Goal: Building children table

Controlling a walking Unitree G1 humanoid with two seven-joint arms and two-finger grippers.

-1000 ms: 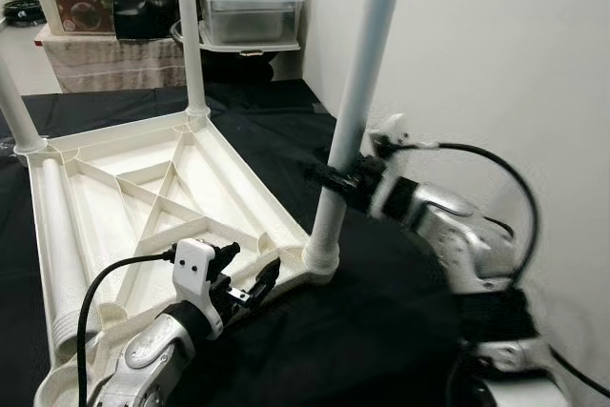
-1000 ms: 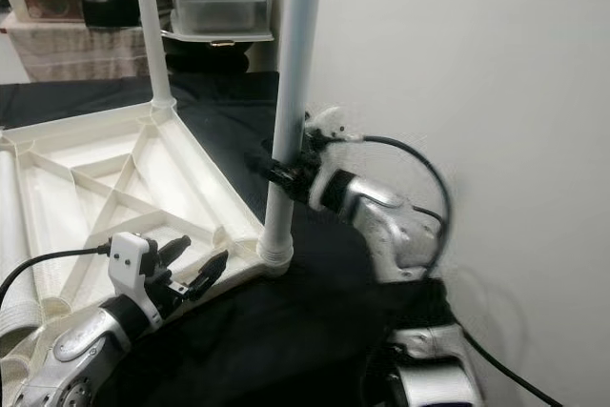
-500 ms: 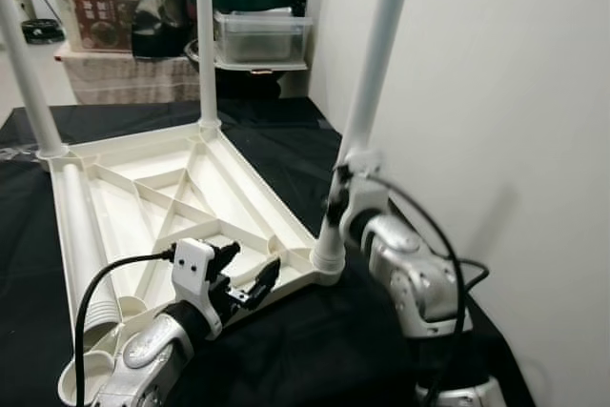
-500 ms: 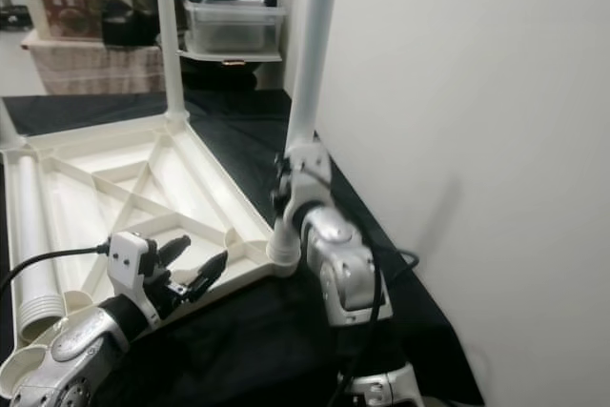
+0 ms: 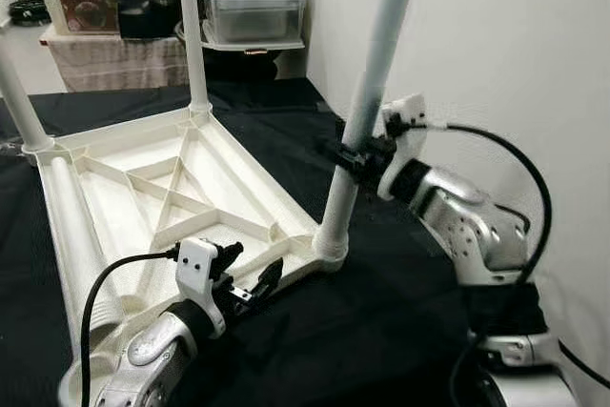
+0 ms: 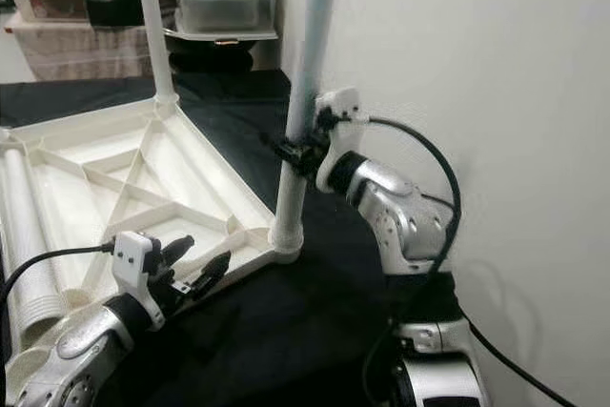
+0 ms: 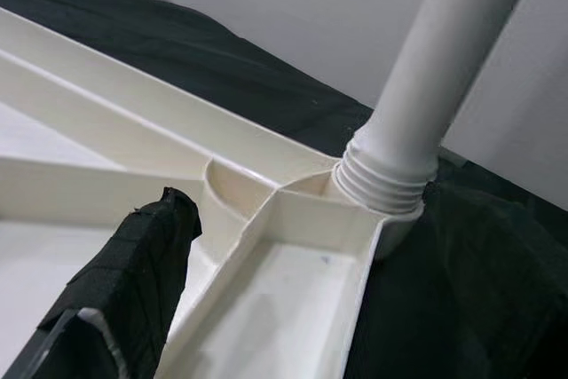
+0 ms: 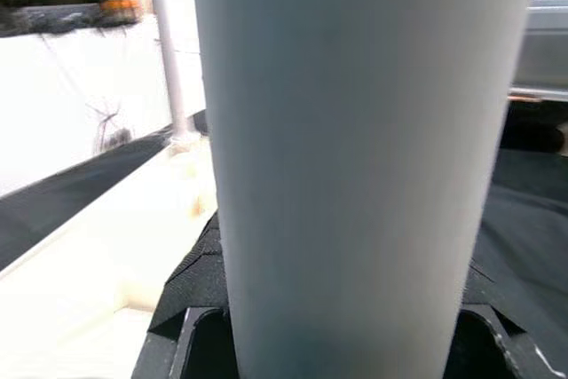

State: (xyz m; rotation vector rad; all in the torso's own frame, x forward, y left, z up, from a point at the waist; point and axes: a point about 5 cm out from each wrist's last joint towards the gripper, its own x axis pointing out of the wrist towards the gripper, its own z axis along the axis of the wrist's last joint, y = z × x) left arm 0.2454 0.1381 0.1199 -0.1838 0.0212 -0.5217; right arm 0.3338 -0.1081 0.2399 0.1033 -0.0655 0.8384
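Observation:
The cream plastic table top point(image 5: 143, 197) lies upside down on a black cloth. Its near right leg point(image 5: 367, 92) stands upright, screwed into the corner socket point(image 7: 386, 175). My right gripper point(image 5: 355, 154) is shut on this leg at mid height, and the leg point(image 8: 355, 157) shows close up between its fingers in the right wrist view. My left gripper point(image 5: 250, 278) hovers open at the top's near edge, just left of that corner, with one black finger point(image 7: 133, 281) over the ribs. Two more legs point(image 5: 191, 35) point(image 5: 14, 92) stand at the far corners. A loose leg point(image 5: 71, 235) lies inside the top along its left side.
A white wall point(image 5: 496, 45) runs close along the right of the leg and my right arm. At the back stand a clear plastic box point(image 5: 253, 11), a green lidded pot and a cloth-covered stand with boxes. Black cloth point(image 5: 381, 312) covers the surface in front.
The camera rose and dropped again. My right arm swung round the leg to its near side and back to its right, staying on the leg. The left gripper has kept its place.

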